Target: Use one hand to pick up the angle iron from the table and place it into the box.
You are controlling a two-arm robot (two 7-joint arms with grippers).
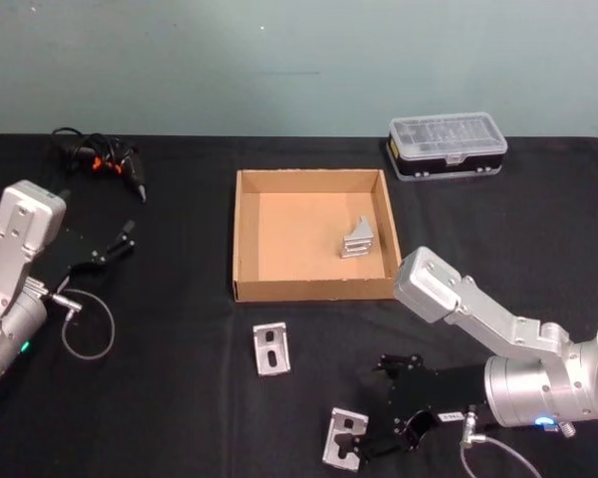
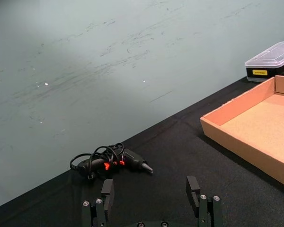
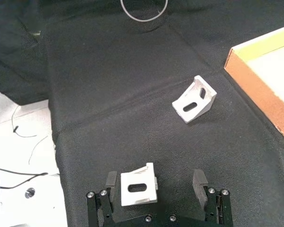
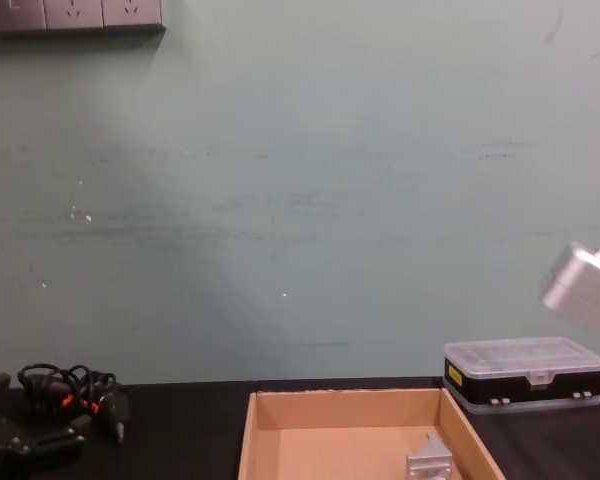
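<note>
Three silver angle irons show. One (image 1: 357, 239) stands inside the tan cardboard box (image 1: 247, 234), at its right side, also seen as the angle iron (image 4: 428, 462) in the box (image 4: 350, 401). A second (image 1: 271, 349) lies on the black table in front of the box. The third (image 1: 345, 438) lies near the table's front edge. My right gripper (image 1: 381, 410) is open and low above this third angle iron (image 3: 139, 185), whose sides stand apart from both fingers (image 3: 199, 180). My left gripper (image 1: 120, 242) is open with nothing between its fingers, parked at the far left.
A black case with a clear lid (image 1: 447, 145) stands at the back right beyond the box. A bundle of black cable with orange marks (image 1: 100, 157) lies at the back left. A thin cable loop (image 1: 88, 324) hangs from my left arm onto the table.
</note>
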